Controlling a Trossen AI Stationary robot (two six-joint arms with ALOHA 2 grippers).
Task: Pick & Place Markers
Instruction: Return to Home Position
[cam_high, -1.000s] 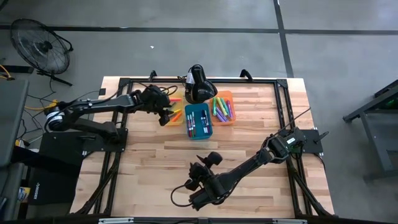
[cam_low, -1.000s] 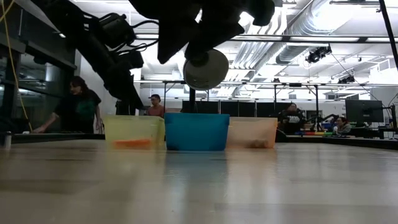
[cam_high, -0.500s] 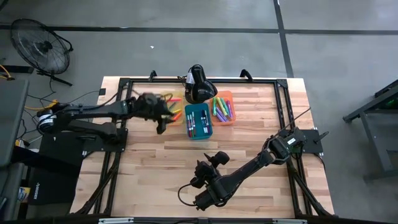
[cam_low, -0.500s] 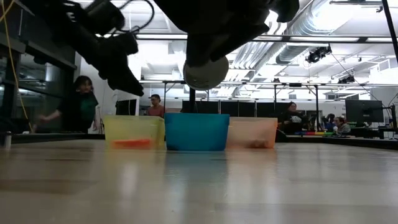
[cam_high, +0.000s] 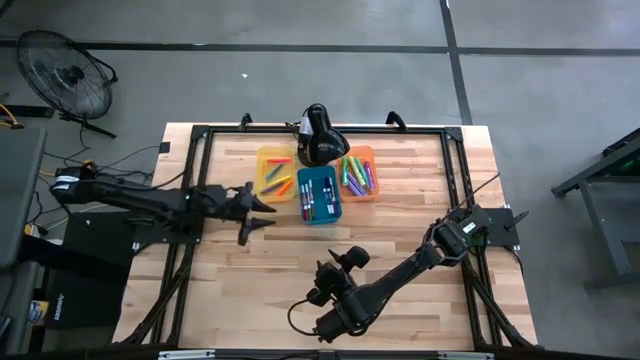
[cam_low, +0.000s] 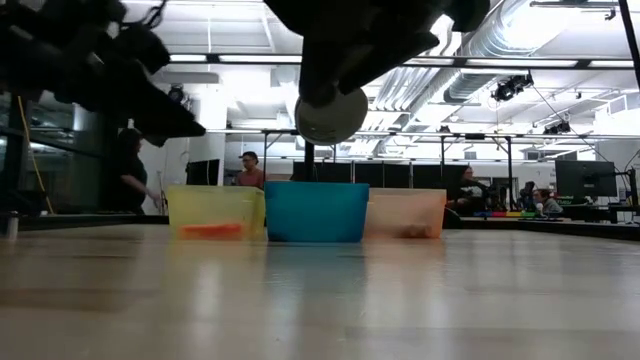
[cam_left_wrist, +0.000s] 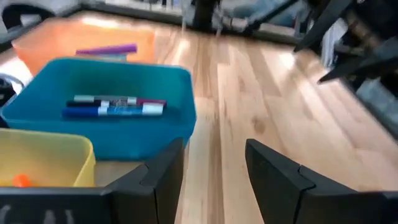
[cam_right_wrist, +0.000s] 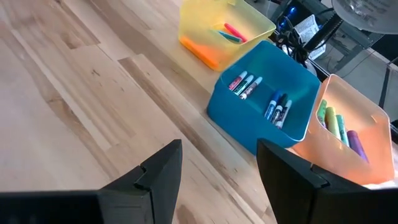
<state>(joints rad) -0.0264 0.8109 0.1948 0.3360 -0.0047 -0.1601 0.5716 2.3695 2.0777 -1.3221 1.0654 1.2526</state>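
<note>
A: Where are the markers (cam_right_wrist: 247, 84) lying?

B: They are lying inside three bins. The bins are standing in a row near the back of the surface (cam_high: 240, 290).

A: Which bins?

B: The yellow bin (cam_right_wrist: 200, 51) is sitting on the left arm's side. The blue bin (cam_right_wrist: 242, 121) is sitting in the middle. The orange bin (cam_right_wrist: 323, 158) is sitting on the right arm's side. The blue one is sticking out a bit toward the front.

A: What is each bin holding?

B: The yellow bin is holding red, orange and green markers. The blue bin is holding white ones with blue and pink ends. The orange bin is holding green and purple ones.

A: What is the left pincer (cam_left_wrist: 214, 146) doing?

B: It is hanging in the air near the front corner of the yellow bin, not touching it. Its two fingers are standing wide apart, and it is holding nothing.

A: And the right pincer (cam_right_wrist: 219, 146)?

B: It is hanging near the front edge of the surface, well apart from the bins, and it is pointing at them. Its fingers are spread wide too, with only bare wood showing between them. It is carrying nothing.

A: Is anybody showing in the room?

B: A person (cam_low: 128, 170) is standing far behind the yellow bin.
</note>
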